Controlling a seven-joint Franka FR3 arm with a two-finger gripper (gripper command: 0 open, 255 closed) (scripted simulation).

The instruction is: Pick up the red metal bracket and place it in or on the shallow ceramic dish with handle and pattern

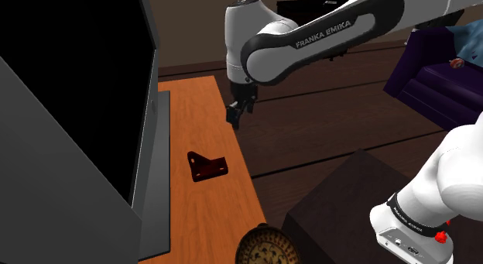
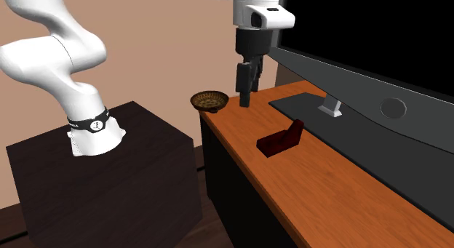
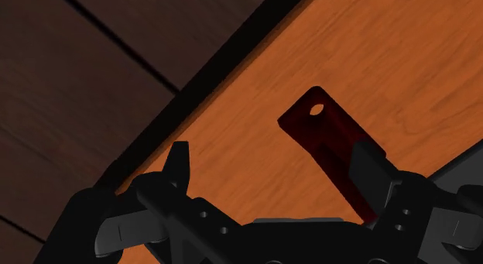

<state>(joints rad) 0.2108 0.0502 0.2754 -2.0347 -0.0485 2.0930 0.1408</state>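
The dark red bracket (image 1: 207,166) (image 2: 282,139) lies on the orange wooden table (image 1: 193,115), one flange flat and one standing. My black gripper (image 1: 235,115) (image 2: 246,92) hangs in the air above the table near its edge, well above the bracket and a little off to its side. In the wrist view the gripper (image 3: 275,171) is open and holds nothing. There the bracket (image 3: 321,127) with its hole lies beside the right finger (image 3: 370,171), which covers part of it. The round patterned dish (image 1: 267,247) (image 2: 209,101) sits at the table's end, apart from both.
A large dark monitor (image 1: 70,108) (image 2: 364,72) stands along the table's far side on a flat grey base (image 2: 309,105). My dark box stand (image 2: 109,174) adjoins the table near the dish. Beyond the table edge lies wooden floor (image 3: 70,84), with a purple sofa (image 1: 441,77) further off.
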